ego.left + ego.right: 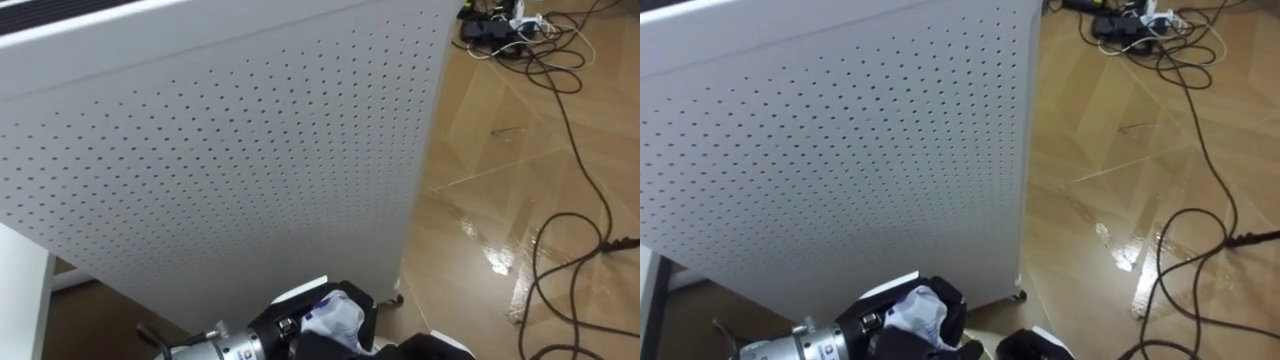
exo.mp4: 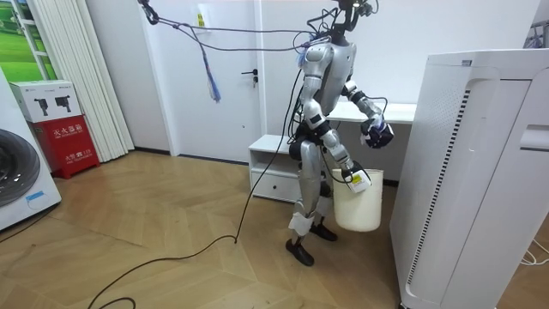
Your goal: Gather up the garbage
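Left hand point(image 1: 275, 326), frame bottom, closed round wad point(image 1: 336, 313): crumpled, looks light and soft; we judge any squeeze holds it. Right hand point(image 2: 352, 176) carries bin point(image 2: 358, 210).

1. A home-like room, fitted out for robot trials.
2. Homely side: a washing machine point(image 2: 17, 184) beside long curtains point(image 2: 81, 77), a white door point(image 2: 227, 112), a low white drawer cabinet point(image 2: 270, 163), a tall perforated white appliance point(image 2: 480, 172), a herringbone wood floor point(image 2: 154, 223).
3. Trial side: loose cables point(image 1: 548, 62) and a tangle of plugs point(image 1: 488, 28) lie on that floor.
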Tool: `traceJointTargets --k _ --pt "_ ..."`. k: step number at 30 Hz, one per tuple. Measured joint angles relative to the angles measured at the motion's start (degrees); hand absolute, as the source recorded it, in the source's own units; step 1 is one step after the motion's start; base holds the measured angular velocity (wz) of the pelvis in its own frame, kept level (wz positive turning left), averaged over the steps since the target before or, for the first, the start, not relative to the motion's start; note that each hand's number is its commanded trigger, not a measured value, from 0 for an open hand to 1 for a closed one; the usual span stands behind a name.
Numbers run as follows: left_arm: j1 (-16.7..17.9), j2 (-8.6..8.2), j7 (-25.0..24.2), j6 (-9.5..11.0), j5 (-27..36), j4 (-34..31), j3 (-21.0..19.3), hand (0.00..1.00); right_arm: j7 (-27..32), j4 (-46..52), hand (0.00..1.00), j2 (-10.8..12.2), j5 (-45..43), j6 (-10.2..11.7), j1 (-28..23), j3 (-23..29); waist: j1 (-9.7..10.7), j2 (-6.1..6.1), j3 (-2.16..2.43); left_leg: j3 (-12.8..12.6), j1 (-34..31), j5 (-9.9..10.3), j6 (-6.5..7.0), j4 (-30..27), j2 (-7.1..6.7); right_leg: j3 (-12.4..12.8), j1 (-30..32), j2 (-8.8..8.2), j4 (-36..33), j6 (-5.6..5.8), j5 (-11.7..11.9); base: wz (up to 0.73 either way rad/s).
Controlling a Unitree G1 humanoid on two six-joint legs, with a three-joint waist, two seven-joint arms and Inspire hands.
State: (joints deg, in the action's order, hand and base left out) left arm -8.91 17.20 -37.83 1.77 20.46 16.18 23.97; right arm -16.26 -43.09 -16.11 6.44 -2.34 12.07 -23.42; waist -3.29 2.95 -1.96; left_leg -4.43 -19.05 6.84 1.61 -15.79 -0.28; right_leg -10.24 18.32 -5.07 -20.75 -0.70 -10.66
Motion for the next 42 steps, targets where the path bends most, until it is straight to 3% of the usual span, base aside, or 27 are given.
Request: traceJointTargets --k 6,7,8,9,15,42 --pt "-0.02 0.07 -0.02 0.11 -2.21 4.28 0.68 0.51 0.00 -1.80 1.00 0.41 0.08 0.35 1.80 0.00 0.12 -0.24 -0.16 -0.17 -2.05 -0.04 0.06 -0.65 0.12 0.10 2.04 -0.01 -0.58 -0.10 0.08 0.00" --pt "-0.03 0.05 -0.07 0.12 -2.21 4.84 0.83 0.34 0.02 -1.82 1.00 0.44 0.07 0.36 1.86 0.00 0.11 -0.28 -0.18 -0.24 -2.14 -0.04 0.06 -0.65 0.12 0.23 2.22 -0.02 -0.70 -0.10 0.08 -0.06" --pt "-0.02 0.00 -0.11 0.12 -2.21 5.88 0.91 0.07 0.02 -1.82 1.00 0.53 0.07 0.40 2.04 0.00 0.11 -0.50 -0.32 -0.47 -2.26 -0.04 0.06 -0.65 0.15 0.50 2.62 -0.02 -1.02 -0.10 0.08 -0.07" --pt "-0.03 0.01 -0.10 0.12 -2.33 6.89 0.91 0.00 0.02 -1.84 1.00 0.66 0.07 0.43 2.19 -0.02 0.24 -0.74 -0.48 -0.52 -2.39 -0.04 0.06 -0.65 0.18 0.43 2.76 0.04 -1.02 -0.10 0.07 -0.06" --pt "-0.04 -0.01 -0.22 0.12 -3.58 8.64 1.05 0.00 0.00 -2.01 1.00 1.04 0.05 0.43 2.50 0.00 1.48 -1.62 -1.00 -0.14 -3.47 0.00 0.11 -1.66 0.21 -0.15 2.90 0.03 -0.78 -0.13 0.09 0.06" --pt "0.02 0.06 -3.84 0.14 -6.62 10.48 1.02 0.00 -0.29 -2.50 1.00 0.90 0.36 0.44 2.56 0.00 1.03 -1.57 -0.56 -0.22 -3.71 -0.01 0.10 -3.02 0.43 -0.60 2.97 -0.01 -1.89 -0.34 0.20 0.00"
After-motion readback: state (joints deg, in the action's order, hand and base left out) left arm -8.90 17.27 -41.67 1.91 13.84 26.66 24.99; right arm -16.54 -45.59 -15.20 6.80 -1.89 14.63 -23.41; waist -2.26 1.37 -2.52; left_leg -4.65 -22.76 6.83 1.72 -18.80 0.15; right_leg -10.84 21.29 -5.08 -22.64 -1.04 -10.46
